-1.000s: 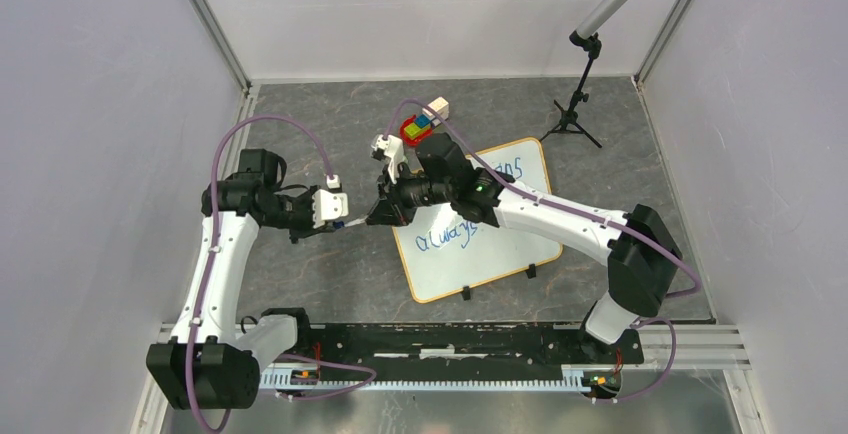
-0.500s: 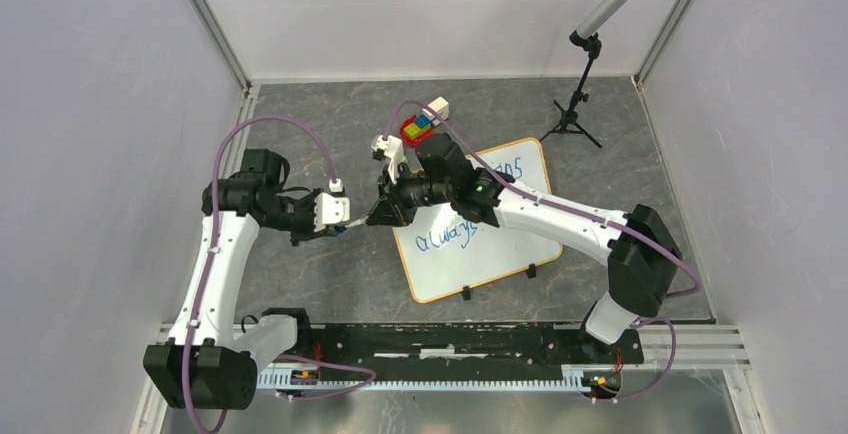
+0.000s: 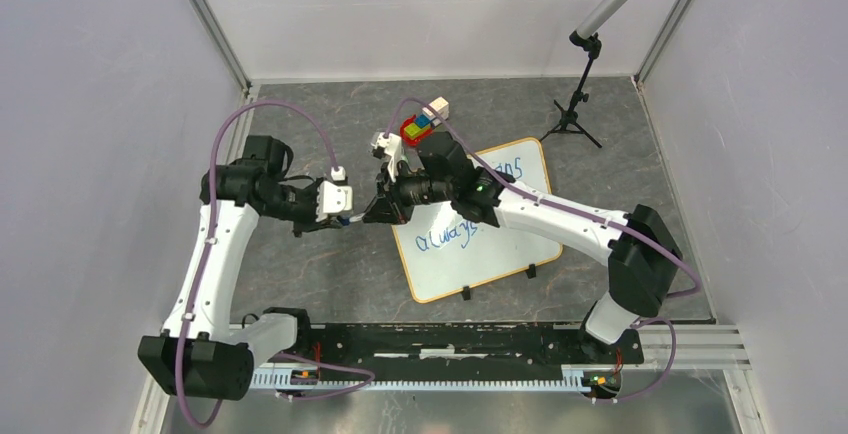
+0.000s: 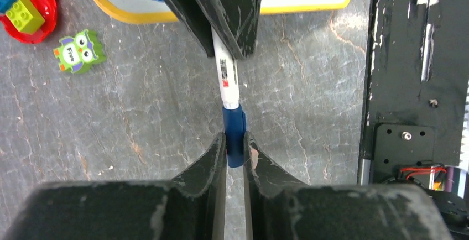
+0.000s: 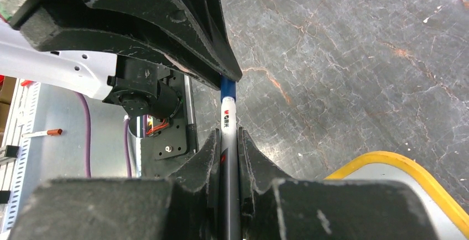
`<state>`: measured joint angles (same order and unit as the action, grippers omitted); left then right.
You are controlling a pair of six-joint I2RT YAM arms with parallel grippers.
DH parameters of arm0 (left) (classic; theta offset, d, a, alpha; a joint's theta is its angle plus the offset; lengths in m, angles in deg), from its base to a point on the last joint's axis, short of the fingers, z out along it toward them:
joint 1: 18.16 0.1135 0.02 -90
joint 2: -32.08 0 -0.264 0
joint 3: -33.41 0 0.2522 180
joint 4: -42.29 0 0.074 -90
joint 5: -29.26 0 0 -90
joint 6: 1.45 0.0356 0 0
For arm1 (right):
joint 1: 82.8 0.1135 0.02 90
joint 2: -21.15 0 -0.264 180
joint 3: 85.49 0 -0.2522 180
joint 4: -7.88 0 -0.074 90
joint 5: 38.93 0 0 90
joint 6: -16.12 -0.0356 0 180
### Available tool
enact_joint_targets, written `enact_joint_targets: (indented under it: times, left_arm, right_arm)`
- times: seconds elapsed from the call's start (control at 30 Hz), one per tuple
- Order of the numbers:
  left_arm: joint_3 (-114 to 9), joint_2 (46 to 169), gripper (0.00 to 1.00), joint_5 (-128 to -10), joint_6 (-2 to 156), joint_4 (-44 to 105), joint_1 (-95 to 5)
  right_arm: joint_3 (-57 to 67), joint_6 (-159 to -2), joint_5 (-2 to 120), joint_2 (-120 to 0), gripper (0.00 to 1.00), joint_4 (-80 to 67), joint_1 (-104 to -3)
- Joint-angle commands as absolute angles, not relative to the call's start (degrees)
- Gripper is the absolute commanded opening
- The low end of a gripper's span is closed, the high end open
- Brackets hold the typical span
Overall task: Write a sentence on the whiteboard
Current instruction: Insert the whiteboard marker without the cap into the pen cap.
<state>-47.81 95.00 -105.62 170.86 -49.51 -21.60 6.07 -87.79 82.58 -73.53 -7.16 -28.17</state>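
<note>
Where the left claw (image 4: 234,140) sits: left of the pen (image 4: 228,77), pinched on its blue cap (image 4: 234,119).
Pen: lies flat, pointing claw to claw.
Right claw (image 5: 229,140): squeezing the pen's white body.
Whiteboard (image 3: 500,254): right of the pen.

The whiteboard (image 3: 500,244) lies flat on the table (image 3: 320,274), right of centre and askew to its edges, with the sentence (image 3: 447,238) on it, partly under the right arm; a dish of toy bricks (image 3: 417,130) sits just behind the board's far left corner; a small block (image 3: 438,109) lies behind the dish and an owl figure (image 4: 79,51) near it; a tripod (image 3: 572,114) stands near the table's far right corner; left of the board, above the table, the marker (image 4: 227,77) spans between the right gripper (image 3: 368,216), clamped on its barrel, and the left gripper (image 3: 340,222), pinching its cap (image 4: 234,135).
</note>
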Motion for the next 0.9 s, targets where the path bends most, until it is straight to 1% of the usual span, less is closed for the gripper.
enact_joint_targets:
  times: [0.0,0.13,0.33,0.5,0.73,0.87]
  left_arm:
    - [-53.73,96.09,0.03,-108.26,165.33,-48.30,-24.66]
    - [-58.22,97.75,0.03,-105.04,158.03,-46.13,-30.17]
    - [-65.88,101.33,0.03,-92.12,146.61,-42.19,-46.08]
    - [-75.12,107.85,0.02,-80.25,137.50,-38.30,-57.88]
    - [-82.09,116.19,0.02,-69.74,135.36,-34.17,-72.67]
    - [-85.51,121.21,0.02,-66.84,134.18,-33.02,-75.49]
  right_arm:
    - [5.26,-87.10,84.85,-72.38,0.00,-6.32,-27.70]
    - [7.59,-86.89,86.79,-70.25,0.00,-4.13,-28.96]
    - [15.97,-91.73,93.75,-64.08,0.00,4.38,-35.83]
    - [22.52,-93.98,97.19,-57.67,0.00,9.03,-41.83]
    - [31.86,-92.62,100.07,-50.28,0.00,10.42,-47.73]
    - [36.08,-91.85,99.18,-46.45,0.00,9.68,-52.99]
